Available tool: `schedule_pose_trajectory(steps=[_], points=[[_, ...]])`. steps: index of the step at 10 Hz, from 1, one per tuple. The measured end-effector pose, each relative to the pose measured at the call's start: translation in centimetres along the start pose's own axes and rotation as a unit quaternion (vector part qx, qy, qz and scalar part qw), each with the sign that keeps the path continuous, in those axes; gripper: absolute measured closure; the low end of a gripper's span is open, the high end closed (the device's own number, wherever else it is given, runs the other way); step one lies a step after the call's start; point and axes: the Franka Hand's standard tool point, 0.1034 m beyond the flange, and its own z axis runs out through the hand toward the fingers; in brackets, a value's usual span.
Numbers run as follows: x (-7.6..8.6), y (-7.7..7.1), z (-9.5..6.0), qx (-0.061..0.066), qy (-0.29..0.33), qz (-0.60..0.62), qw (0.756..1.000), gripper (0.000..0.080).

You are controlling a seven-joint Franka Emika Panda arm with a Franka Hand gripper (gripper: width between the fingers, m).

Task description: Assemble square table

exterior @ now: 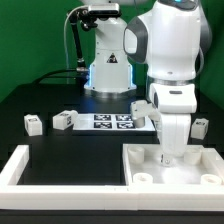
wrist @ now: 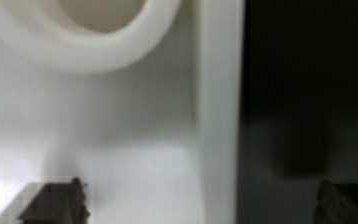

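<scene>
The square table slab (exterior: 190, 165) is seen once, lying flat on the black table (exterior: 70, 150) at the exterior view's lower right, beside the white border frame (exterior: 15, 165). Two round sockets (exterior: 147, 178) are counted at its near corners. Three leg blocks (exterior: 33, 123) lie apart on the table. The gripper (exterior: 172, 152) is spread wide astride the slab's far edge, and nothing is gripped.

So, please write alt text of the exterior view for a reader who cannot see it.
A white robot arm has its gripper down at the white square tabletop, at the view's lower right. Behind, on the black table, lie leg blocks and the marker board.
</scene>
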Motion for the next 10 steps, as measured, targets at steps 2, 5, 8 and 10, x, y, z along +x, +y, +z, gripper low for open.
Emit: schedule_pose_trajectory(steps=[2,5,8,10], points=[[0.9,-1.1,-3.1,-0.009,-0.007,0.063,0.998,0.0151],[4.9,-3.5,-4.5,-0.007,-0.016,0.248,0.969,0.0151],[5.5,-3.5,-4.3,-0.008,-0.004,0.333,0.943,0.0151],[5.7,-3.7,-4.3,-0.004,-0.002,0.398,0.917,0.0151]])
